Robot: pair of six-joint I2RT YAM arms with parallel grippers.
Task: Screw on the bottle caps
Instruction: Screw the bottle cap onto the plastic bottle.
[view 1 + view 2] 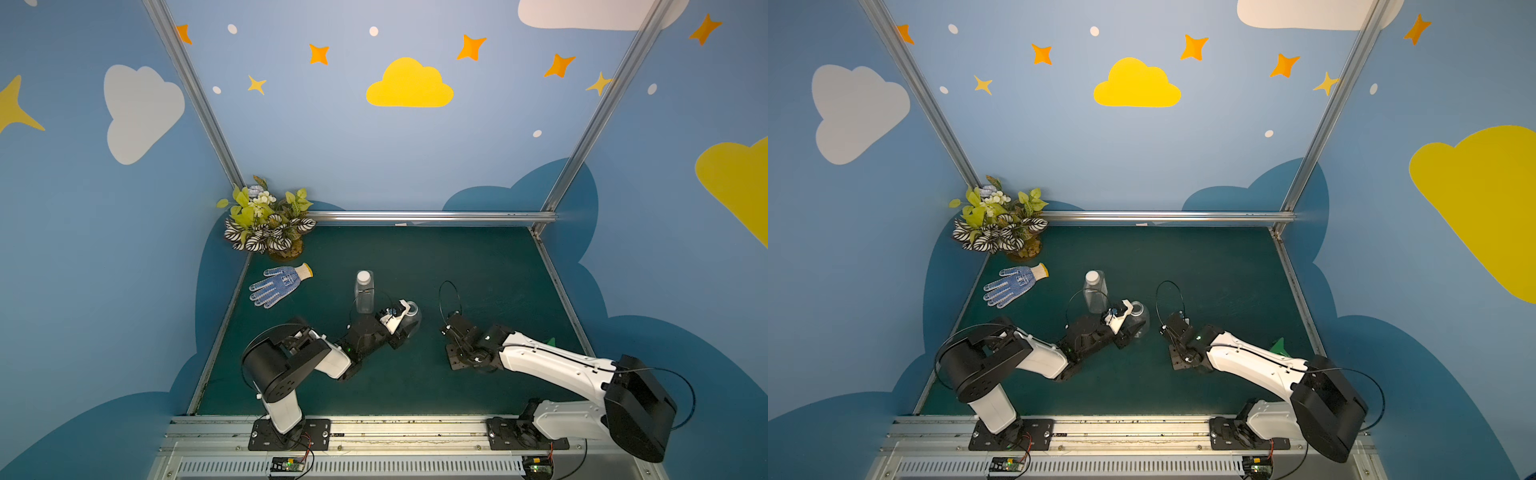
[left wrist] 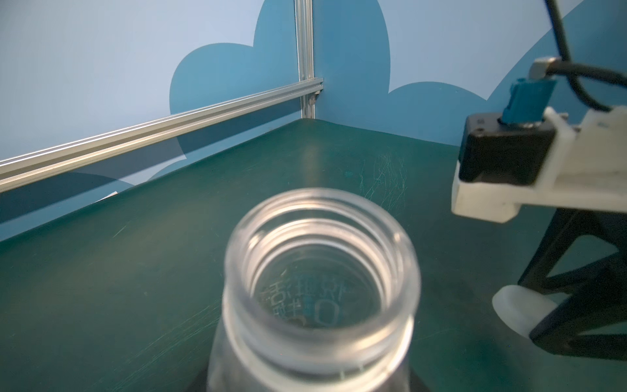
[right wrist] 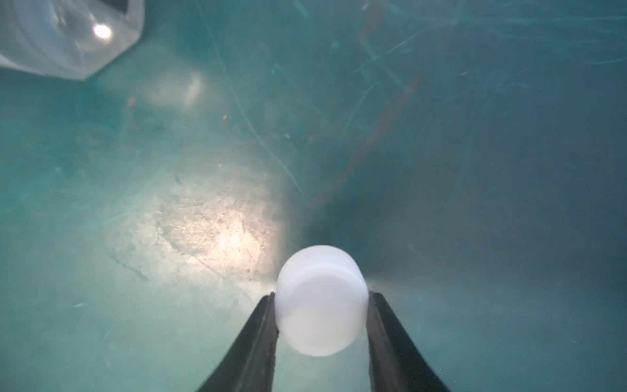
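Since the round bottle (image 1: 417, 319) has nothing on its neck yet, everything's pretty much arranged around it. It stands upright near the middle of the bench (image 1: 478, 257) with the left fingers (image 1: 397, 338) on either side of its body, presumably to stop it spinning or tipping once a cap gets twisted on. Whether those fingers are actually squeezing it or just bracketing it, no view really shows. The left wrist view looks right over the open mouth: clear plastic, thick rim, thread ridges stacked down the neck, and some printed characters showing faintly through the bottom.

Over on the other side, the right fingers (image 3: 258, 339) are pinched onto the loose bottle cap (image 3: 320, 305), one on each side of its wall. They're low over the bench and a little apart from the round bottle. Holding it by the sides with the closed end toward the wrist looks sensible, since the open end has to go down over the threads. The cap itself is a plain matte white stubby cylinder, with what looks like a slight step around it.

Meanwhile the rectangular bottle (image 1: 364, 293) stands near the round one, further back, with its white cap (image 1: 363, 276) on, so that half looks done. The next bit probably needs careful centring over the neck, or the threads could cross.
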